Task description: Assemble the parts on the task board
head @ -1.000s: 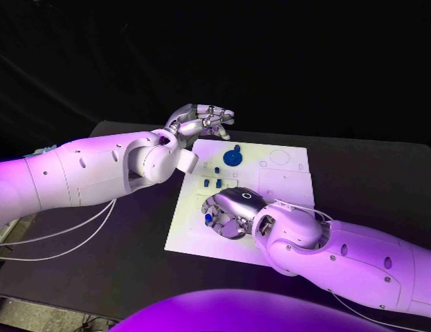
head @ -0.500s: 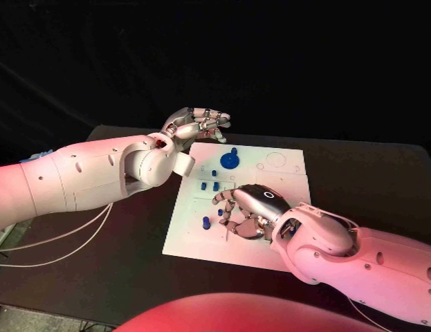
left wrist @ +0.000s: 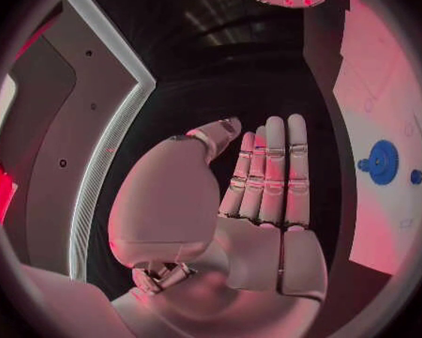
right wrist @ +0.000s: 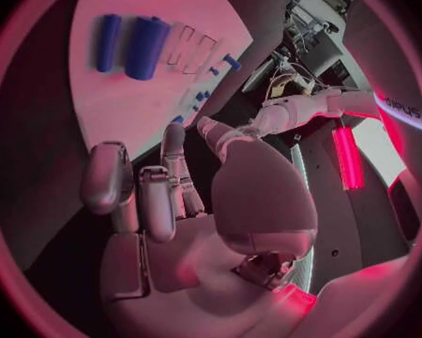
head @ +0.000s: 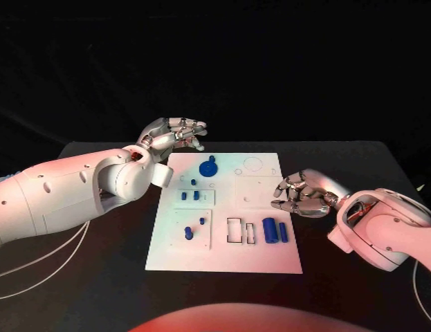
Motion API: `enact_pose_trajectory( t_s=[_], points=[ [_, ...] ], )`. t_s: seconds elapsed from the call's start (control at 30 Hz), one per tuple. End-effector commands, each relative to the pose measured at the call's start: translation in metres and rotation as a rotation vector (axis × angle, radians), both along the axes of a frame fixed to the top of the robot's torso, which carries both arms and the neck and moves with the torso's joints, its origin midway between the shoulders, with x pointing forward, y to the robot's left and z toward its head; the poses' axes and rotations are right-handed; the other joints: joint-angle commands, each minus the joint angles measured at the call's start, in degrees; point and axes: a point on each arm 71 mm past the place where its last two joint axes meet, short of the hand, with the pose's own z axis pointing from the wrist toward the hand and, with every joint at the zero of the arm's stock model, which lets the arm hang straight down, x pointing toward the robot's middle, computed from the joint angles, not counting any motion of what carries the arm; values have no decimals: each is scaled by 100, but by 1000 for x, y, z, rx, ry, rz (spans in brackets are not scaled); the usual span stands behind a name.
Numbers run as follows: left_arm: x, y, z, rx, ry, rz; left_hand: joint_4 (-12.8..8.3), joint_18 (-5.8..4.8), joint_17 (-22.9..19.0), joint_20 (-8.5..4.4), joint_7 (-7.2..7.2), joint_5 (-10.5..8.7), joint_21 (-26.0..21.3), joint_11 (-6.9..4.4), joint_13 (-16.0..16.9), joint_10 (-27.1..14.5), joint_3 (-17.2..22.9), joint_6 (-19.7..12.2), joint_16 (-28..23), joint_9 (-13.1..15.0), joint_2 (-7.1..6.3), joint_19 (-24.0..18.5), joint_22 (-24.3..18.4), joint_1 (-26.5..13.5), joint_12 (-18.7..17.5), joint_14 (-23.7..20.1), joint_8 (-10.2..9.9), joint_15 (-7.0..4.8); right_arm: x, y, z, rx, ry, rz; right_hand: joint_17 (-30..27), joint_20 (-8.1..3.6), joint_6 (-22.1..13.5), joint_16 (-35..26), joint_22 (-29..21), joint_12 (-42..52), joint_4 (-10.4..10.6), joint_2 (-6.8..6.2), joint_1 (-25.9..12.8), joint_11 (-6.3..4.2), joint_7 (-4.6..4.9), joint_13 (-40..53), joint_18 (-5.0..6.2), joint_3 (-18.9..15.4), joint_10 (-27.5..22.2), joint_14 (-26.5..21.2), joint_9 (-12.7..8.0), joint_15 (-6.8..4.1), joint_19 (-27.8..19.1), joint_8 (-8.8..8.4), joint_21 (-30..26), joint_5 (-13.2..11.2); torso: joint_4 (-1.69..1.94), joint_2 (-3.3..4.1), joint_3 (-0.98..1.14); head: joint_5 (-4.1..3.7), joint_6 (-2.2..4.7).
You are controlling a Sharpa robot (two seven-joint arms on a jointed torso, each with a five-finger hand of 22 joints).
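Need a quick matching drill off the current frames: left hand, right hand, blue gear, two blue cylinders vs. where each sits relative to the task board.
Things:
1. left hand
2. right hand
3. blue gear
4. two blue cylinders

Places:
A. on the task board, near part, right of two open slots
B. at the board's right edge
C. on the board, far part
D. beyond the board's far left corner

Pairs: 1-D, 2-B, 3-C, 4-A

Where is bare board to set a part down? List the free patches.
On the task board: the near strip below the big blue cylinder, and the middle between the blue gear and the right hand. Crowded: the left column of small blue pieces.
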Motion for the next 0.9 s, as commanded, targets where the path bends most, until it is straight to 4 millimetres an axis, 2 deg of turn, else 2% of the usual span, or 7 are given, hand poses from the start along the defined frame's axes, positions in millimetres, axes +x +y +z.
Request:
enact_pose_trajectory(
  t_s=[0.03,0.23,0.47,0.53,0.6,0.73,0.9],
  points=[
    [-1,-1,1,-11,-4,-12,-14,63,8,28,29,23,-38,29,-1,11,-29,9,-34,7,43,3,-8,0,-21,3,-23,27,-8,-10,-9,-40,131,-40,391,7,-55,63,142,339,50,-41,26,56,2,450,-61,-52,164,402,54,-2,59,-35,67,-25,-60,-14,-27,-138,10],
    [-2,-2,2,-14,-4,-16,-11,62,10,30,29,23,-43,30,-2,7,-36,9,-37,8,39,0,-10,-10,-27,0,-23,29,-20,-17,-11,-156,72,-50,719,-3,48,223,284,1158,305,-138,-31,19,-47,1559,-102,-319,622,457,218,-26,158,34,263,-113,-71,-23,-58,-177,15],
    [-3,-3,2,-16,-6,-21,-8,61,11,32,29,23,-46,31,-2,5,-39,9,-39,8,39,-2,-12,-15,-30,-2,-23,31,-27,-10,-18,-239,32,-43,796,-22,96,263,338,1337,590,-156,-102,-4,-79,1870,-116,-557,712,466,327,-45,188,79,322,-66,-55,-12,-75,-194,10],
    [-3,-4,2,-17,-6,-22,-8,61,11,32,29,23,-46,31,-2,5,-39,9,-39,8,39,-2,-12,-15,-30,-2,-23,31,-28,-7,-22,-257,27,-40,802,-24,91,267,336,1326,677,-157,-117,-6,-82,1885,-113,-628,697,466,352,-47,183,82,308,-63,-58,-8,-63,-190,4],
    [-4,-4,2,-17,-6,-22,-8,61,11,32,29,23,-46,31,-2,5,-39,9,-39,8,39,-2,-12,-15,-30,-2,-23,31,-29,-5,-25,-267,24,-37,798,-24,78,266,316,1272,725,-156,-121,-4,-80,1836,-105,-669,648,464,364,-45,166,78,267,-60,-57,-8,-63,-179,5],
    [-4,-4,3,-18,-6,-24,-8,61,11,32,29,23,-46,31,-2,5,-39,9,-39,8,39,-2,-12,-15,-30,-2,-23,31,-30,1,-32,-285,14,-25,790,-24,72,264,316,1264,752,-146,-121,-3,-79,1839,-105,-691,640,462,372,-45,164,76,264,-49,-64,-8,-51,-165,-8],
    [-4,-3,3,-18,-6,-24,-7,61,12,33,28,23,-49,31,-2,4,-40,10,-41,9,40,-4,-13,-17,-33,-4,-22,32,-30,10,-38,-292,1,-10,789,-24,71,264,314,1266,759,-143,-122,-3,-79,1846,-105,-697,641,462,374,-44,163,76,260,-45,-70,-5,-49,-149,-14]
  ],
)
